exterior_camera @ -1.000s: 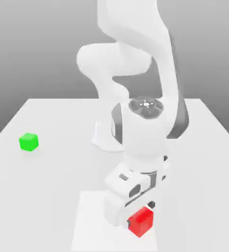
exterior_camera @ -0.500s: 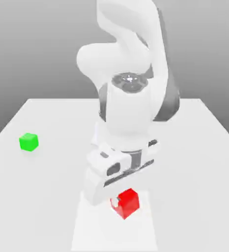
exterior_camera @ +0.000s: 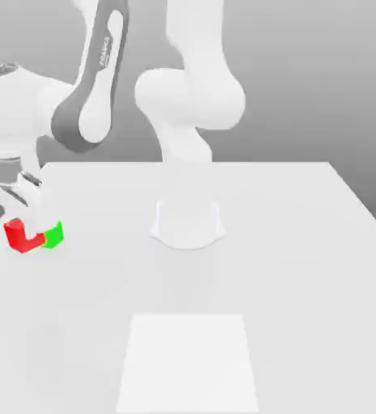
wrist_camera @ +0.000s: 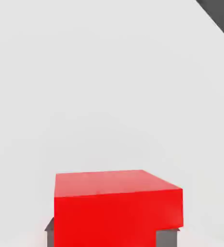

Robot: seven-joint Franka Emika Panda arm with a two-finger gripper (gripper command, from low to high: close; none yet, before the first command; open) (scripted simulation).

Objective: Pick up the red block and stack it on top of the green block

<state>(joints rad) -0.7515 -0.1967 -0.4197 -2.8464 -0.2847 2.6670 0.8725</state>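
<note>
Near the white table's left edge in the exterior view, the two-finger gripper has its jaws closed on the small matte red cube. Just right, partly hidden behind it, sits the small matte green cube; the red cube appears not yet above it.

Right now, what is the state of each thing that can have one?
gripper: shut on the red block.
red block: held in the gripper, next to the green block in the exterior view, not stacked yet.
green block: on the table, partly hidden behind the red block.
</note>
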